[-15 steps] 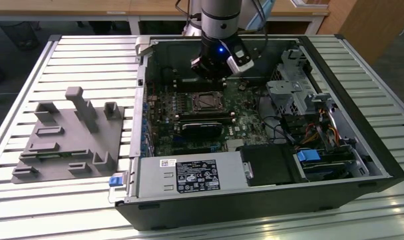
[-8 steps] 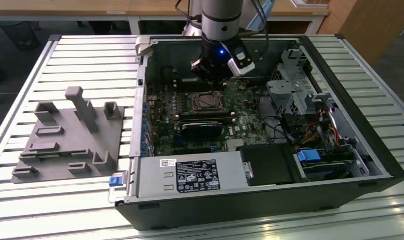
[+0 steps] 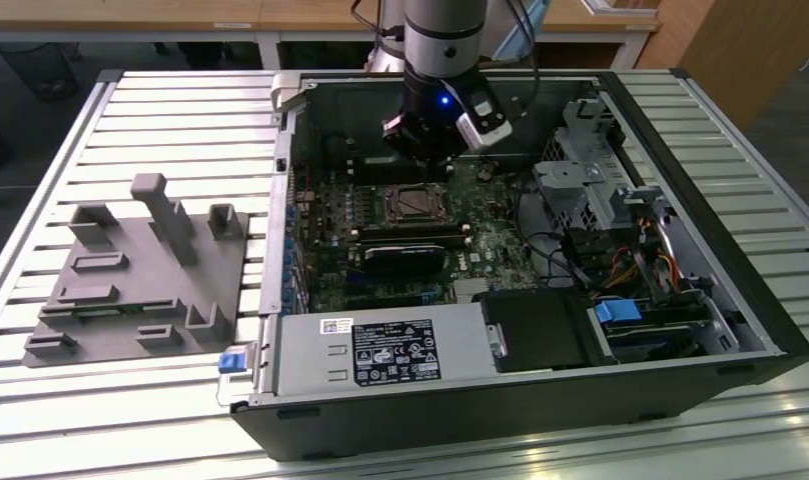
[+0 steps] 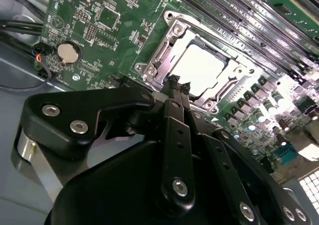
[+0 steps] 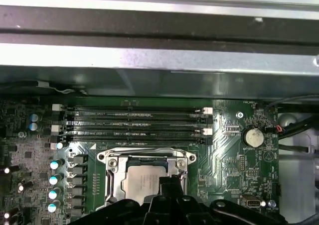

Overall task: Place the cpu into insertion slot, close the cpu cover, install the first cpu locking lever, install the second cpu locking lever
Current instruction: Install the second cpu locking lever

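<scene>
Arm (image 3: pixel 438 70) hangs inside open computer case (image 3: pixel 724 300).

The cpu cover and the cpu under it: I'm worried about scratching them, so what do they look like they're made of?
The thin silvery square cpu cover looks like bare stamped metal with a bright, slightly brushed sheen that catches glare along its edges. The flat square cpu showing through its cut-out looks like a metal-topped chip with a duller, matte silver finish and an even, soft reflection. Both look uncoated, though that is hard to confirm.

Silver-tan cpu (image 5: pixel 142 181) seated flat in socket, silvery cpu cover (image 5: pixel 115 177) frame closed around it
</scene>
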`<state>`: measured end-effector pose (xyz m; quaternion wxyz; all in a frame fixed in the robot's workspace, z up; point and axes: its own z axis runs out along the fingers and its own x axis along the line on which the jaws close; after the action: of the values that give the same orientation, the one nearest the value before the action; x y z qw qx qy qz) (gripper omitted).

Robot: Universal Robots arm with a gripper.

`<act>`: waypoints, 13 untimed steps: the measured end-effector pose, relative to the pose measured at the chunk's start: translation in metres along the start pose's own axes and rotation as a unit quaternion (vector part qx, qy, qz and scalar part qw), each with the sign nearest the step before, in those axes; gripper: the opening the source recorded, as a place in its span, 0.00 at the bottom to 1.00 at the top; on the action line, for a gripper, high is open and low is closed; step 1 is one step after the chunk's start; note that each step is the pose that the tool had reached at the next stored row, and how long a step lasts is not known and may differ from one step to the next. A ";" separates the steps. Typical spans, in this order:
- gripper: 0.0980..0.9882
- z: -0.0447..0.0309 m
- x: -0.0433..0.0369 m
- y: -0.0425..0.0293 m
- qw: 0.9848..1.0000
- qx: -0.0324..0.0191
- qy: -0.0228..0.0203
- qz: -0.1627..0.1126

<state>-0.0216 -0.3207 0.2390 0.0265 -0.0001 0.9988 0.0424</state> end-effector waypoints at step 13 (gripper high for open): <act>0.03 -0.0013 0.0009 -0.0186 1.000 0.000 0.006 0.001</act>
<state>-0.0225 -0.3393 0.2387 0.0208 0.0002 0.9989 0.0423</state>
